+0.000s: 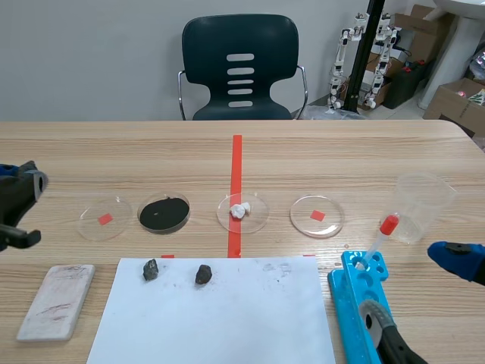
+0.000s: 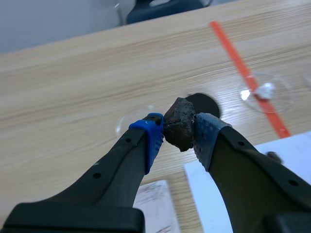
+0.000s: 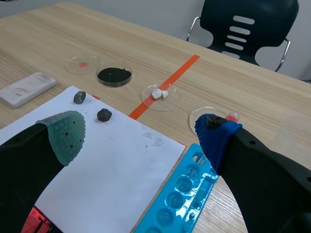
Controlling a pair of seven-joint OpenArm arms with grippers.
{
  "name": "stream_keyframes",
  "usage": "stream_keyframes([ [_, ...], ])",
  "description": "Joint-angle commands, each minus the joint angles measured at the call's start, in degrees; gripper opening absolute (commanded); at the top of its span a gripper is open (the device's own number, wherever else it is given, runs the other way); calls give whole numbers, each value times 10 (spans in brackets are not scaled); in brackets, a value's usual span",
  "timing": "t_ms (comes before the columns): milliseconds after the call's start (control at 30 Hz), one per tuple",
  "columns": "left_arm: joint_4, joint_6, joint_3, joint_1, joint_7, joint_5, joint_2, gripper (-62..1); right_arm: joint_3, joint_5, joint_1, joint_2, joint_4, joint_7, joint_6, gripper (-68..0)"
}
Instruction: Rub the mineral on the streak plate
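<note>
Left wrist view: the left gripper [image 2: 178, 132] has its jaws clamped on the mineral [image 2: 180, 124], which is pressed between the two blue pads [image 2: 154, 135]. The mineral is a rough, lumpy piece, dark grey-brown with a dull, pitted surface, and it stands up past the fingertips. It is held in the air, apart from the table [image 1: 341, 152]. The streak plate [image 2: 154, 206] lies under the gripper; in the scene view it is a white rectangular slab [image 1: 57, 301] with faint reddish marks, flat on the table at 9 o'clock of the white paper sheet [image 1: 227, 318]. The left gripper [image 1: 17, 208] is at 11 o'clock of the plate and not touching it. Two small dark rocks [image 1: 151, 269] [image 1: 203, 274] rest on the sheet near its far edge. At 3 o'clock of the sheet lies a blue well tray [image 1: 356, 292], with a red-bulbed dropper [image 1: 381, 236] leaning at its far end. The right gripper [image 3: 141, 128] is at 3 o'clock of the tray, its jaws wide apart and holding nothing. At 12 o'clock of the sheet stands a row of four clear dishes: one with a red square [image 1: 104, 218], one with black powder [image 1: 164, 214], one with white pieces [image 1: 242, 211], and one more with a red square [image 1: 317, 216]. A clear plastic cup [image 1: 424, 206] stands at 3 o'clock of the row. A dark chair [image 1: 240, 68] is beyond the table's far edge.
</note>
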Motion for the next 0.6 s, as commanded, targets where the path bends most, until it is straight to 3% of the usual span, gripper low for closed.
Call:
stream_keyframes([
  [0, 9, -28, -3, 7, -28, 12, 16, -464, 7, 2, 5, 0, 3, 11, -2, -201],
  [100, 13, -89, -3, 26, -64, 38, 38, -464, 7, 2, 5, 0, 3, 11, -2, -201],
  [200, 13, -125, -3, 35, -69, 53, 56, -464, 7, 2, 5, 0, 3, 11, -2, -201],
  [567, 11, -130, -3, 47, -53, 68, 76, -464, 7, 2, 5, 0, 3, 11, -2, -201],
])
